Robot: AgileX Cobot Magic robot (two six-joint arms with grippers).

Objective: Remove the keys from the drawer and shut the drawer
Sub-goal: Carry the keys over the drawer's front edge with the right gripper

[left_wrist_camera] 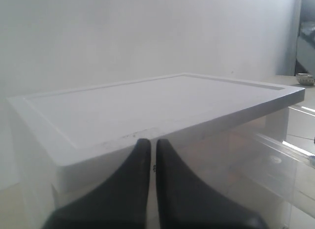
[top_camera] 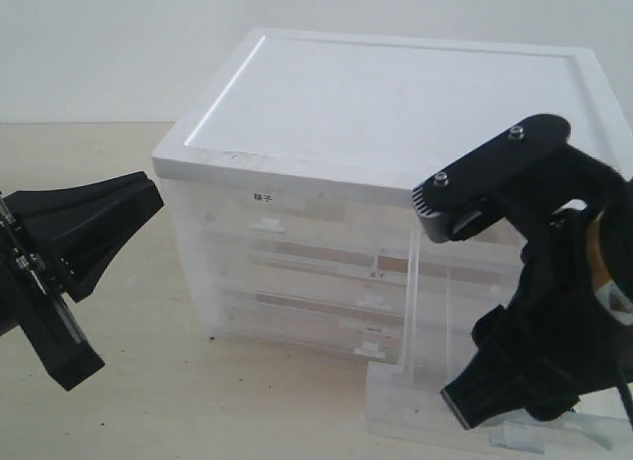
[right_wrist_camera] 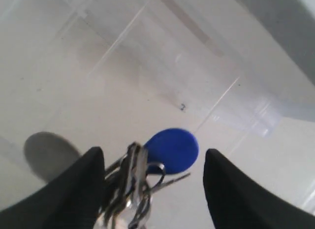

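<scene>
The keys [right_wrist_camera: 132,185], silver with a round blue fob [right_wrist_camera: 173,149], sit between the fingers of my right gripper [right_wrist_camera: 153,155]. Its jaws are about half open and closing. The bunch rests against one finger [right_wrist_camera: 88,182]; the other finger is well apart from it. The keys look blurred over a pale surface, and I cannot tell whether they rest on it. In the exterior view the right gripper [top_camera: 470,396] hangs low over the translucent drawer [top_camera: 415,381], which is pulled out from the cabinet's lower right. My left gripper [top_camera: 148,198] is shut and empty, left of the cabinet.
The white-topped plastic drawer cabinet [top_camera: 396,104] stands mid-table, with more translucent drawers [top_camera: 297,232] in its front. In the left wrist view the left gripper [left_wrist_camera: 151,145] points at the cabinet's top edge [left_wrist_camera: 147,135]. Bare beige table [top_camera: 198,401] lies in front.
</scene>
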